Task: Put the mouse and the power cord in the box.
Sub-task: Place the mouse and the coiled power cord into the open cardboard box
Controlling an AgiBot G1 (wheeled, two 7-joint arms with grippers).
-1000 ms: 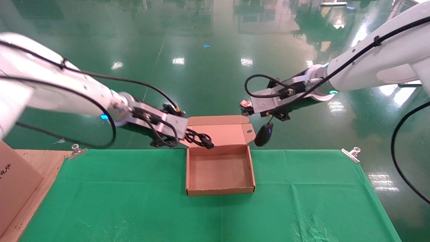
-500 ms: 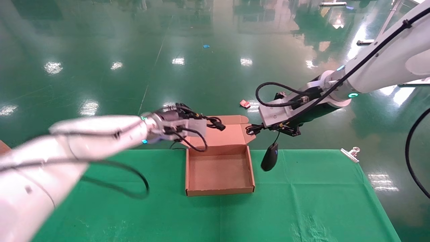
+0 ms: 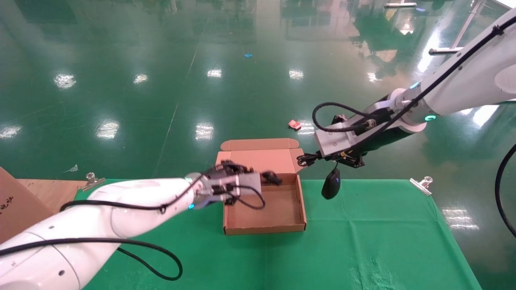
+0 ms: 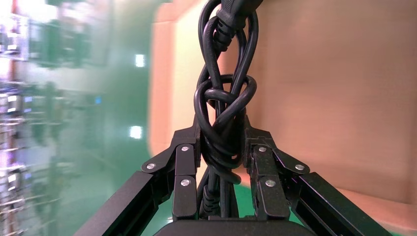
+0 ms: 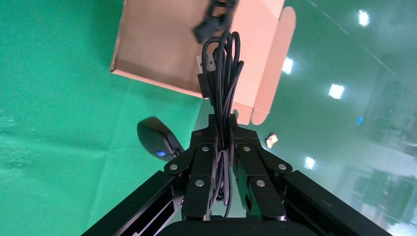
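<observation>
We see the thick, knotted black cord (image 4: 223, 123) clamped in our left pincer (image 4: 222, 167) over the open brown box (image 3: 264, 229) at the counter's (image 3: 363, 241) far edge. Our right pincer (image 5: 223, 162) grips the wire bundle (image 5: 222, 83); the mouse (image 3: 331, 188) dangles beside the box. The cord's plug is still attached.

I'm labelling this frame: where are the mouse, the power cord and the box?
mouse (image 3: 331, 188): head view, on its black body.
power cord (image 4: 223, 115): left wrist view, on the knotted bundle.
box (image 3: 264, 229): head view, on the near wall.
</observation>
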